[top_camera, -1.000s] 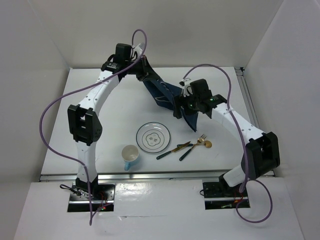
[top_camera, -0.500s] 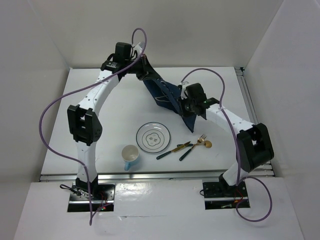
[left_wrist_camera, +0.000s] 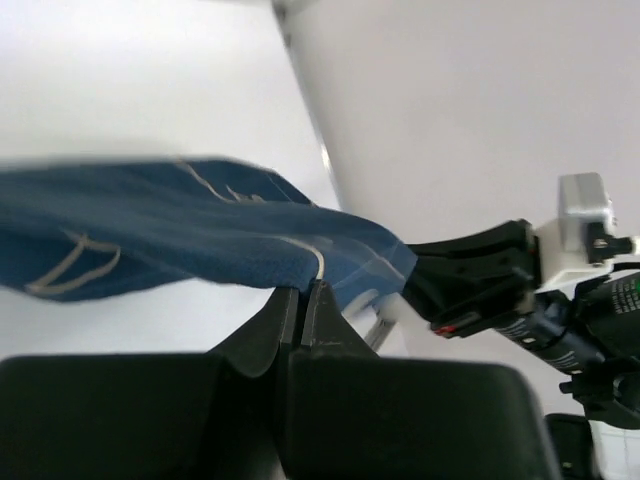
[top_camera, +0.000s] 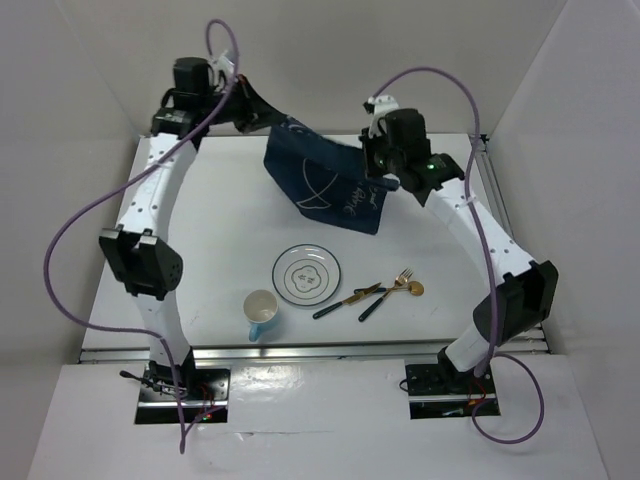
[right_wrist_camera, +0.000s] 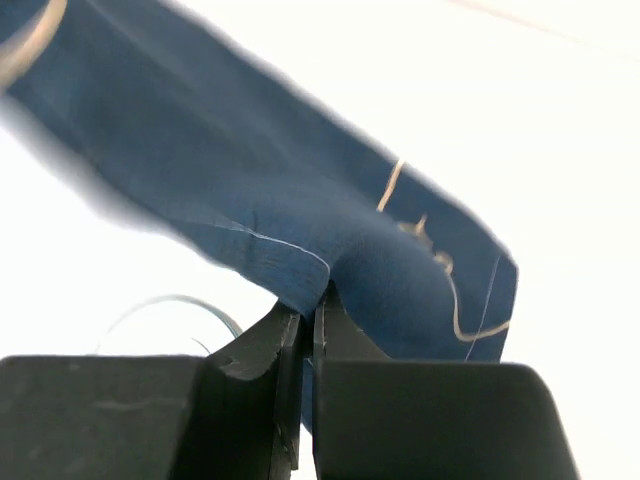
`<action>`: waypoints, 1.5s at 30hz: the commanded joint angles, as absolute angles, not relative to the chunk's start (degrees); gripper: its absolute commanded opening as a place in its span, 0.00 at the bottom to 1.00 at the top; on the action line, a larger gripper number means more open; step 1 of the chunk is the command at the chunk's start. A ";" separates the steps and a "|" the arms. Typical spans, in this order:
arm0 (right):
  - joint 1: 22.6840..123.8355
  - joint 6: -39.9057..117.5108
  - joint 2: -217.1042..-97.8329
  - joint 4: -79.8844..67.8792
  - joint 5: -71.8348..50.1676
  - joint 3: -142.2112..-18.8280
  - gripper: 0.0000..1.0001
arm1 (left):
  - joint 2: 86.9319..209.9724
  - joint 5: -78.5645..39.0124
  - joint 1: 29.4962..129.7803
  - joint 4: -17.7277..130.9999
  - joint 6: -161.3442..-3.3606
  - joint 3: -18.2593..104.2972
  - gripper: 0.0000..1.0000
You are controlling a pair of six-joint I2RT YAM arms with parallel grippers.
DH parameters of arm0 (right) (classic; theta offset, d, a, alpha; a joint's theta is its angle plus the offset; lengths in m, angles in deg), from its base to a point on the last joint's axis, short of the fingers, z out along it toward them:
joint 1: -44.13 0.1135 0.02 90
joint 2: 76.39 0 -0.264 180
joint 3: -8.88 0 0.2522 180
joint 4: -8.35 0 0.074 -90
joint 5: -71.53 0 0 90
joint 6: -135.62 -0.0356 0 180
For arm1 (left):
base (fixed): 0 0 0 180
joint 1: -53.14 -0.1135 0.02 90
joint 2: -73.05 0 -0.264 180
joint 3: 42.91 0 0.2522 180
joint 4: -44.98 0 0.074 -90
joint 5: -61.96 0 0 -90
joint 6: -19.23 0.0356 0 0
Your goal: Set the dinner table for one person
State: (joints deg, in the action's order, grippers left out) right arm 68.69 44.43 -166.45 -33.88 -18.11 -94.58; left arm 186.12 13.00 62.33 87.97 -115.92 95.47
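The large plain white rectangular dinner table (top_camera: 220, 230) spreads under a round white dark-rimmed plate (top_camera: 307, 275). Beyond that plate a navy blue cloth placemat (top_camera: 325, 185) hangs in the air. The left gripper (left_wrist_camera: 302, 292) and right gripper (right_wrist_camera: 307, 302) are each clenched on its top edge.

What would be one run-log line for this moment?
placemat: held spread above dinner table | left pincer: shut on placemat edge | right pincer: shut on opposite edge | plate, mug, cutlery: near side

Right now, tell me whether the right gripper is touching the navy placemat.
Touching. In the right wrist view, the right gripper is pinched shut on the folded edge of the navy placemat.
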 commanded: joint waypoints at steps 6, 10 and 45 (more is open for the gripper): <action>74.88 47.63 -167.88 -42.22 -8.73 -114.74 0.00 | 169.47 14.41 48.14 82.47 -122.36 96.97 0.00; 82.26 48.17 -171.74 -43.55 -6.17 -120.89 0.00 | 167.62 14.41 41.28 83.00 -122.89 100.13 0.00; 49.76 18.73 -176.31 -17.89 17.38 -78.62 0.00 | 186.17 -8.43 50.85 105.04 -104.87 94.46 0.74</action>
State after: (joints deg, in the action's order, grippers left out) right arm 52.30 19.47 -174.45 -20.83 13.58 -75.23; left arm 190.45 -4.81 50.64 97.83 -109.65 100.49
